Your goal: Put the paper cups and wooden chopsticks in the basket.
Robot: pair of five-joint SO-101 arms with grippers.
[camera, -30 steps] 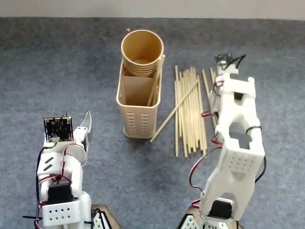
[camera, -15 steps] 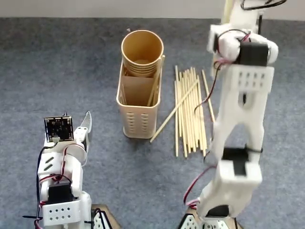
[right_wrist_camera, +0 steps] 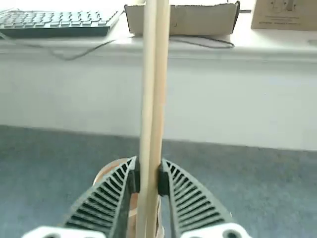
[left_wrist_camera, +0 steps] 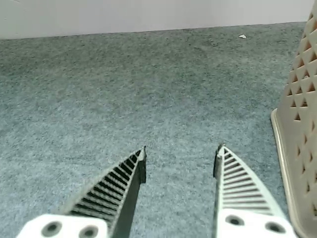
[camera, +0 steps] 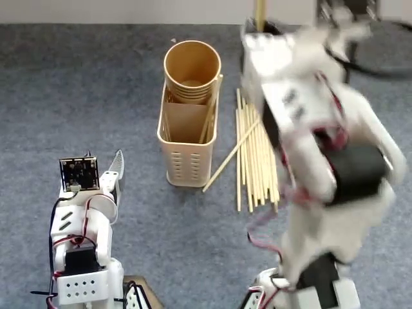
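There is one basket (camera: 187, 158) on the tabletop (camera: 96, 96). It holds one stack of paper cups (camera: 192, 64); several are nested, but the rims do not give an exact number. At least one leaning chopstick (camera: 210, 112) stands in the basket. Two held chopsticks (right_wrist_camera: 153, 74) are clamped in the right tool (right_wrist_camera: 147, 181). About a dozen loose chopsticks (camera: 248, 154) lie on the tabletop, some of them hidden.

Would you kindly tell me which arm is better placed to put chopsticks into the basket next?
Likely right: the right claw is shut on upright chopsticks; the left claw is open and empty beside the basket.
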